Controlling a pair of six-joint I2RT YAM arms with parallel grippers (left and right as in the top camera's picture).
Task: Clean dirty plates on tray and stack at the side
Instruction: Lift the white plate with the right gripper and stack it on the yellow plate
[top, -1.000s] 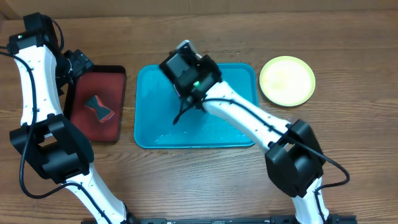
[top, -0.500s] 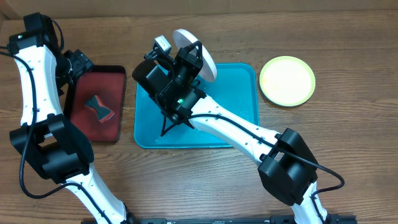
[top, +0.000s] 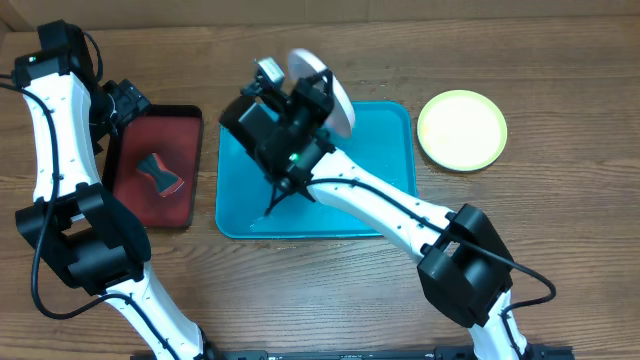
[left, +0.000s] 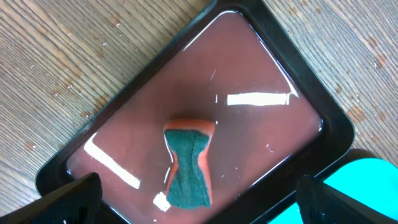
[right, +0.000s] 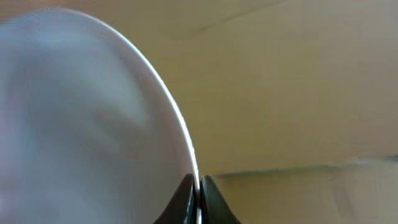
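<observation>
My right gripper (top: 318, 88) is shut on the rim of the white plate (top: 330, 85) and holds it on edge above the back of the turquoise tray (top: 385, 170). In the right wrist view the fingers (right: 199, 196) pinch the plate's rim (right: 93, 124). The yellow-green plate (top: 461, 129) lies flat on the wood tabletop right of the tray. The mint-blue plate is not in view. My left gripper (left: 193, 202) is open above the dark-red tray (left: 205, 93), over a green and orange sponge (left: 188, 163).
The dark-red tray (top: 152, 167) with the sponge (top: 158, 172) sits left of the turquoise tray. The right arm reaches across the turquoise tray. Brown wood tabletop (top: 560, 180) lies around both trays.
The right gripper has lifted the white plate off the tray and turned it on edge; it then shifted slightly right. The left arm has not moved.
</observation>
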